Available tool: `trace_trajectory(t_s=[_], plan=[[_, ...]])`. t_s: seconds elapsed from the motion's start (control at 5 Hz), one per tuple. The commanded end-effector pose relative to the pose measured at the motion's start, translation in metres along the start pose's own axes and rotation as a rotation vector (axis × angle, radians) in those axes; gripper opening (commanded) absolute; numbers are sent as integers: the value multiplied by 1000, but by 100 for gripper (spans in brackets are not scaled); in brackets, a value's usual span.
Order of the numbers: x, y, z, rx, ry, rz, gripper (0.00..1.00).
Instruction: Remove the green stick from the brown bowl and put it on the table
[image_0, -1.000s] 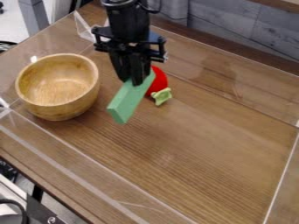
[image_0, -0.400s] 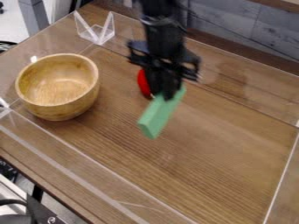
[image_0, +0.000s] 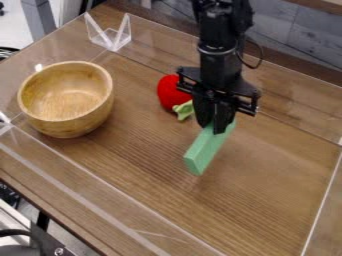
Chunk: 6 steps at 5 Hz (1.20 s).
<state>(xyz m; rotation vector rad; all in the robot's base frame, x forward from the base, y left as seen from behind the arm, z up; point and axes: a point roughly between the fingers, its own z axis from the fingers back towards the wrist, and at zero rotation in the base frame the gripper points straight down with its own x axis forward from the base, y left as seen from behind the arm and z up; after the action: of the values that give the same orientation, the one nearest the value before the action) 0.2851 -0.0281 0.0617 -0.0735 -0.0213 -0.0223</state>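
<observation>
The green stick (image_0: 207, 146) is a flat green block hanging tilted over the wooden table (image_0: 120, 190), right of centre, its lower end close to or touching the surface. My gripper (image_0: 217, 120) points straight down and is shut on the stick's upper end. The brown bowl (image_0: 64, 97) stands at the left with nothing visible inside it, well away from the gripper.
A red fruit-like toy with a green leaf (image_0: 175, 92) lies just left of the gripper. A clear plastic wall (image_0: 110, 33) rims the table at the back left, and a low clear rim runs along the front and right edges.
The gripper has carried the green stick to the right, away from the bowl, and lowered it toward the table. The bowl and the red toy have stayed put.
</observation>
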Motion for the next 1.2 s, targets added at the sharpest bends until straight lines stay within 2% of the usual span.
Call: trace_trajectory(t_s=[0.0, 1.0], plan=[[14, 1, 11, 3, -53, -11, 0], [19, 5, 5, 5, -41, -22, 0]])
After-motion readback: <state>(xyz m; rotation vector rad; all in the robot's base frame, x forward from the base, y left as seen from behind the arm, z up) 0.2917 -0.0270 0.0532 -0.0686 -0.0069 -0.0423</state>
